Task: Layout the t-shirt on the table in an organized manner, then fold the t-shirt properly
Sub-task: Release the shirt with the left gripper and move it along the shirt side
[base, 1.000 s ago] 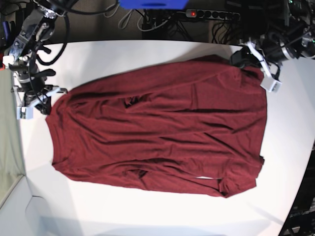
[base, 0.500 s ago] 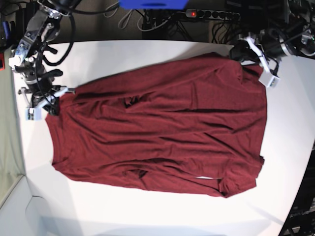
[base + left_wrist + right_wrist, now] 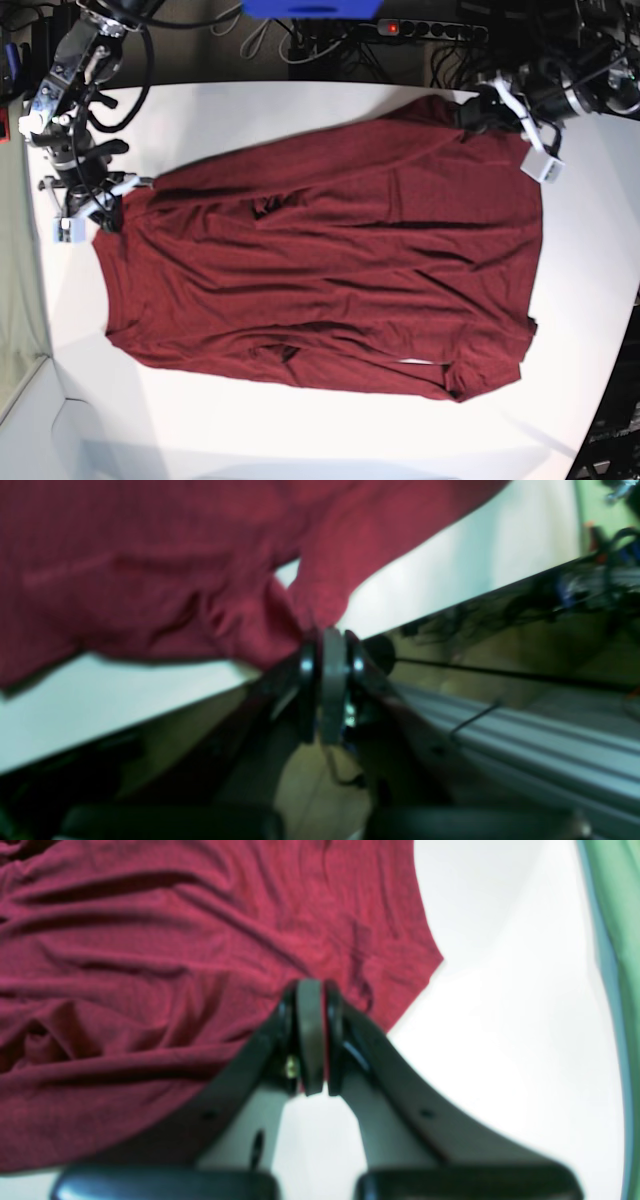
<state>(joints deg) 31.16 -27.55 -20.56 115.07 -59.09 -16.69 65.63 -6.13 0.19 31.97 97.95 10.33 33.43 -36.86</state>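
1. Both tools are clamped on the t-shirt (image 3: pixel 330 260): the left tool (image 3: pixel 478 112) pinches a corner of cloth at about 1 o'clock in the base view, and the right tool (image 3: pixel 105 205) pinches the cloth's edge at about 9 o'clock.
2. In the left wrist view the left tool (image 3: pixel 330 640) has its jaws pressed together on a bunched fold, right by the dark edge of the bench (image 3: pixel 115 705).
3. In the right wrist view the right tool (image 3: pixel 311 990) is closed on the wrinkled edge over the white bench (image 3: pixel 500 1050).
4. Between them the t-shirt lies spread across the middle of the bench (image 3: pixel 300 440), creased, its top edge slanting up toward 1 o'clock.
5. At 12 o'clock, beyond the bench, sit a power strip (image 3: pixel 430 30) and a blue object (image 3: pixel 310 8).
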